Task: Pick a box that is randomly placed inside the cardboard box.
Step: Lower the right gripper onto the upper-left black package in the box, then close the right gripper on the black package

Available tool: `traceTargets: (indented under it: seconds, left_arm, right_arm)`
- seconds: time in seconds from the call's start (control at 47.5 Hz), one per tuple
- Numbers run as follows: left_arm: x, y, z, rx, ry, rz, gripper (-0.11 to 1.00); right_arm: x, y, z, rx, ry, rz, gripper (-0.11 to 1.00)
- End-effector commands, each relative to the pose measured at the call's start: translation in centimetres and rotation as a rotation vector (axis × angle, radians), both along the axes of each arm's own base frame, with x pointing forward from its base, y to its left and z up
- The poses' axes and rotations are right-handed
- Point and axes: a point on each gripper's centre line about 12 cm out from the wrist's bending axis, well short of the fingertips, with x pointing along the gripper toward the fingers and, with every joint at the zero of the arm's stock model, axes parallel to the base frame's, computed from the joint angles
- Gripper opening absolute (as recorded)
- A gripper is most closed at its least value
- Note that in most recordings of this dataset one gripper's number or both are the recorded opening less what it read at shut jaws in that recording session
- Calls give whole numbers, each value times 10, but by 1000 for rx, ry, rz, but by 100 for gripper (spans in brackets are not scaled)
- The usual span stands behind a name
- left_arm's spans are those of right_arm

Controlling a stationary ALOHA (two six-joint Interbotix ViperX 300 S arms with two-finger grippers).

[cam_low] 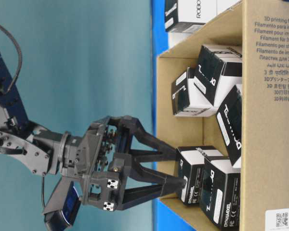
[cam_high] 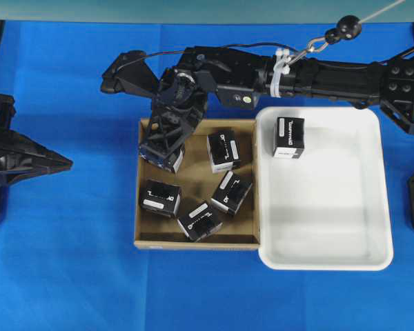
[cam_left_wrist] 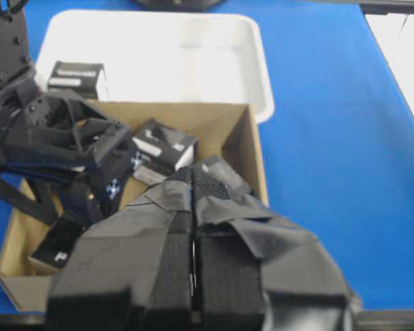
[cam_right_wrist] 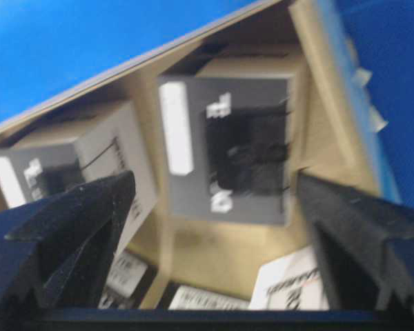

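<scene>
Right gripper (cam_high: pixel 162 153): reaches across from the right and points down into the back-left corner of the carton; jaws spread wide, nothing clamped between them.
Fingers (cam_right_wrist: pixel 69 227): in the right wrist view one stands on each side of a box, with clear gaps; picture blurred.
Corner box (cam_high: pixel 167 159): in the carton's back-left corner, directly under the right gripper, mostly hidden from overhead. From table level the fingertips sit at or just above its top; contact cannot be told.
Carton (cam_high: pixel 196 243): shallow brown cardboard, low walls, on the blue cloth (cam_high: pixel 69 276), its right wall touching the tray.
Other boxes in carton: four, black with white labels — one at back centre (cam_high: pixel 223 149), one right of centre (cam_high: pixel 231 192), one at left (cam_high: pixel 159 198), one at front centre (cam_high: pixel 199 221); all lying at odd angles.
Tray (cam_high: pixel 331 241): white plastic, rounded corners, just right of the carton.
Box in tray (cam_high: pixel 288 136): one, at the back-left corner.
Left gripper (cam_left_wrist: pixel 193 227): padded fingers pressed together, closed on nothing; parked at the left edge of the table, well apart from the carton.
</scene>
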Motion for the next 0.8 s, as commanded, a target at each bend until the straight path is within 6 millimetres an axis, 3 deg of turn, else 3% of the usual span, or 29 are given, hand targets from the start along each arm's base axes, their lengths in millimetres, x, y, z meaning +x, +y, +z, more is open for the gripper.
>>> traceTargets:
  seconds: [0.0,0.253,0.779]
  left_arm:
    - [3,0,12,-5,-32,1,-6]
    - [7,0,9,-17,-15,2,-6]
    - [7,0,9,-17,-19,4,-6]
  right_arm:
    - [1,-1,-6,-5,-5,-3,99]
    - [1,2,-28,-2,21,3,99]
    - [3,1,-41,-20,24,-8,99]
